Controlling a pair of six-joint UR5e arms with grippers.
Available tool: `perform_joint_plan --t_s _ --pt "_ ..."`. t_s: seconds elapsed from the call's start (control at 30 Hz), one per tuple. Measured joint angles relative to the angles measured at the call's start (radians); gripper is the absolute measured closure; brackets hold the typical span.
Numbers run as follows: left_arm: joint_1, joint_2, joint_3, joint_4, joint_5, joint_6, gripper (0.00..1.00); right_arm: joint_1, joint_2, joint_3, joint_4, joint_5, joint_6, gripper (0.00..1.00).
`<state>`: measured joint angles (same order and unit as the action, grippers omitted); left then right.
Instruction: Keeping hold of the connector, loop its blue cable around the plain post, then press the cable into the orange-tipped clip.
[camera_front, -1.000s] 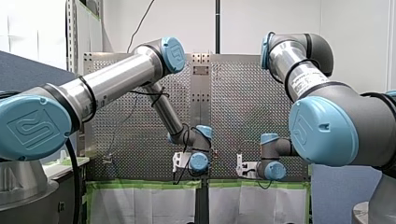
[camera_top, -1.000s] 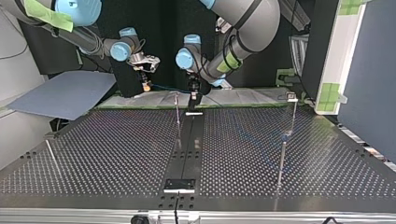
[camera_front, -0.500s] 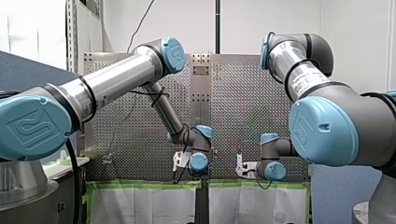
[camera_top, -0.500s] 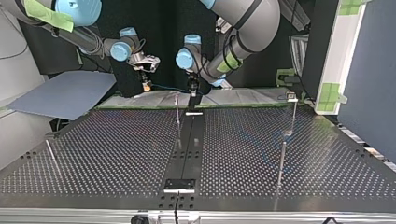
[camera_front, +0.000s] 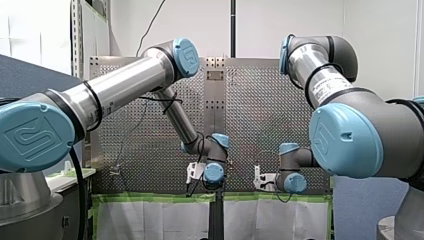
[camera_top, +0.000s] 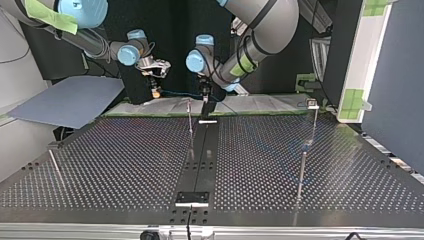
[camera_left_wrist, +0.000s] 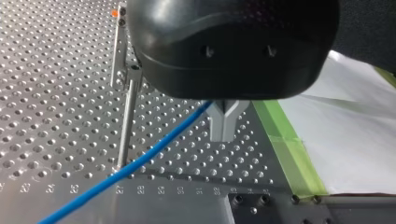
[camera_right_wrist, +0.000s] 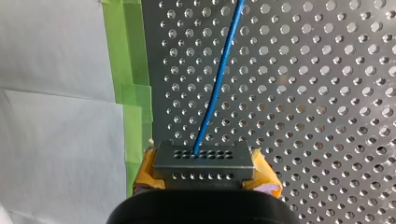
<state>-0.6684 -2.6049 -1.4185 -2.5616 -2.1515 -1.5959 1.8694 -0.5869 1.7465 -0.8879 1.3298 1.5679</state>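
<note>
Right claw (camera_right_wrist: 205, 175) clamps connector (camera_right_wrist: 204, 160) between yellow pads (camera_right_wrist: 146, 165); blue cable (camera_right_wrist: 217, 88) runs ahead. Left claw (camera_left_wrist: 223, 133) closed round cable.

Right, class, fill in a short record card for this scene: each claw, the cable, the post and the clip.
right claw: closed on the connector, yellow pads either side
left claw: closed, cable coming out from it
cable: blue, runs from the connector over the table, past the post's foot
post: upright, not yet looped
clip: orange tip, beyond the post, no cable in it
</note>
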Motion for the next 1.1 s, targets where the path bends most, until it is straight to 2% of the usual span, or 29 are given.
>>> perform_joint_plan --t_s 0.1,0.23,0.33,0.53,0.73,0.9,1.0,1.1 --pt "-0.006 0.003 0.000 -0.006 -0.010 0.000 1.00 0.000 0.000 0.001 0.004 0.003 -0.013 1.00" --pt "-0.017 0.005 -0.001 -0.014 -0.024 0.000 1.00 -0.001 0.000 0.007 0.014 0.004 -0.048 1.00" --pt "-0.026 0.010 -0.007 -0.015 -0.033 -0.001 1.00 -0.002 -0.001 0.016 0.011 0.003 -0.067 1.00" --pt "-0.039 0.016 -0.021 -0.016 -0.046 -0.002 1.00 -0.003 -0.003 0.044 -0.017 0.001 -0.091 1.00" --pt "-0.047 0.017 -0.032 -0.015 -0.055 -0.004 1.00 -0.006 -0.005 0.066 -0.049 -0.003 -0.095 1.00" --pt "-0.052 0.023 -0.040 -0.012 -0.056 -0.013 1.00 -0.012 -0.020 0.082 -0.067 -0.009 -0.091 1.00" --pt "-0.052 0.031 -0.041 -0.010 -0.056 -0.023 1.00 -0.020 -0.042 0.089 -0.075 -0.008 -0.072 1.00" --pt "-0.049 0.041 -0.037 0.000 -0.054 -0.028 1.00 -0.027 -0.063 0.091 -0.080 -0.005 -0.045 1.00"
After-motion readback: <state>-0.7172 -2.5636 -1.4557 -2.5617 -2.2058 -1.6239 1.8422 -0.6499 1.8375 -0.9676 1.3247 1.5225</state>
